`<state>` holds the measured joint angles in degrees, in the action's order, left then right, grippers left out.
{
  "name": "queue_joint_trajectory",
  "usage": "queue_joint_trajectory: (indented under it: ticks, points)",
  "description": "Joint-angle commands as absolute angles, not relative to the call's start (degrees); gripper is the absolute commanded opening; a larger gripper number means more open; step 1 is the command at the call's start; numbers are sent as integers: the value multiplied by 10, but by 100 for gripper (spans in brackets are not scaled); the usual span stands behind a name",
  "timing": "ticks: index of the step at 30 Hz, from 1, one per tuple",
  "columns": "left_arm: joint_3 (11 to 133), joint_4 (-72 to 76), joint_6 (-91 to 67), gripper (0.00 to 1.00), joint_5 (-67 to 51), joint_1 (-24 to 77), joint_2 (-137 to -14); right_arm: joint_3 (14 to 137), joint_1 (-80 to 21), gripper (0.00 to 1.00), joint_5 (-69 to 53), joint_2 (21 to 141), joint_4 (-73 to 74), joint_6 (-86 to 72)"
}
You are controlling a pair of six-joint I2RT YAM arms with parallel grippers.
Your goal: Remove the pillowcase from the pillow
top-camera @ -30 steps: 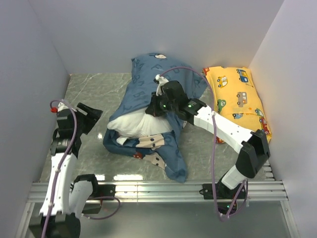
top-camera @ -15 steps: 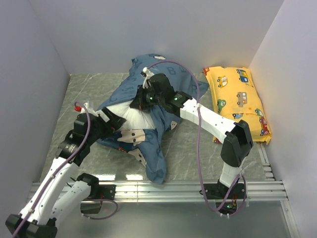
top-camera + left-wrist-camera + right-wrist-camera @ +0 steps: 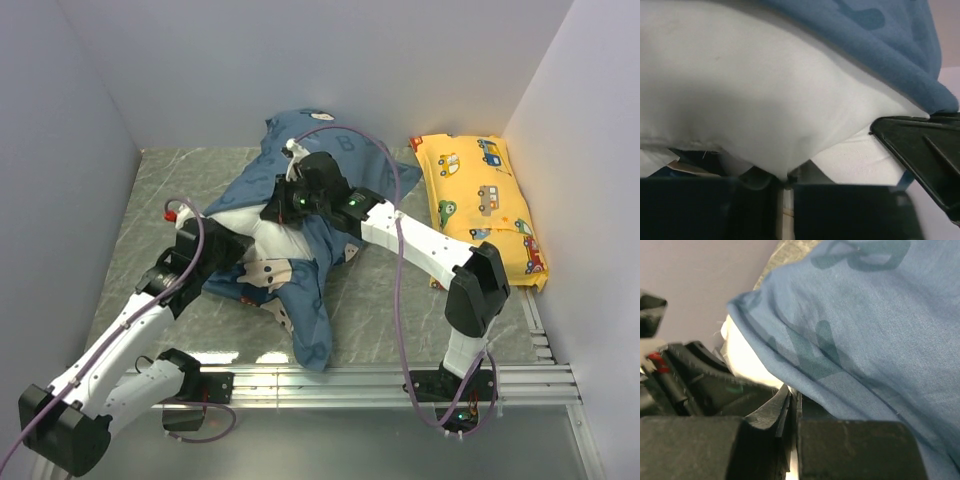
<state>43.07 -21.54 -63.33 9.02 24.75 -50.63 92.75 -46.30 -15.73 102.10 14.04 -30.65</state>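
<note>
White pillow [image 3: 262, 233] sits corner-pinched in the left claw [image 3: 226, 246], right claw [image 3: 278, 210] clamping the pillowcase [image 3: 335, 150] hem just beyond it.

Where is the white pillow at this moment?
In the top view the pillow pokes out of the pillowcase left of centre, between the left gripper and the right gripper.

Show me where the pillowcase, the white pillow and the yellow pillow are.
pillowcase [image 3: 312, 328]: top view, on its loose near flap.
white pillow [image 3: 755, 100]: left wrist view, on its bare exposed face.
yellow pillow [image 3: 480, 200]: top view, on the middle of its car print.
</note>
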Motion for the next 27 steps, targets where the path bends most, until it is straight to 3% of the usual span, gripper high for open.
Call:
queue_joint_trajectory:
  ticks: [1,5,6,7,9,12,19,26,27]
  points:
    - [446,-157,-657,0,129,252,-542,926,-480,0,-184,966,57,-317]
    - [465,-166,-662,0,163,270,-545,926,-481,0,-175,960,85,-296]
    - [468,-171,-663,0,170,271,-541,926,-481,6,-168,956,107,-291]
    - [472,-177,-667,0,177,271,-541,919,-482,33,-154,940,116,-286]
    - [481,-185,-669,0,189,272,-539,909,-495,59,-115,898,153,-265]
    - [489,-191,-671,0,198,273,-536,853,-529,73,-31,822,171,-250]
    - [514,-201,-664,0,203,279,-525,604,-619,75,119,701,153,-285]
    - [546,-214,-655,0,203,284,-527,479,-696,76,167,714,94,-351]
    - [548,-216,-651,0,203,284,-529,476,-700,72,188,727,96,-355]
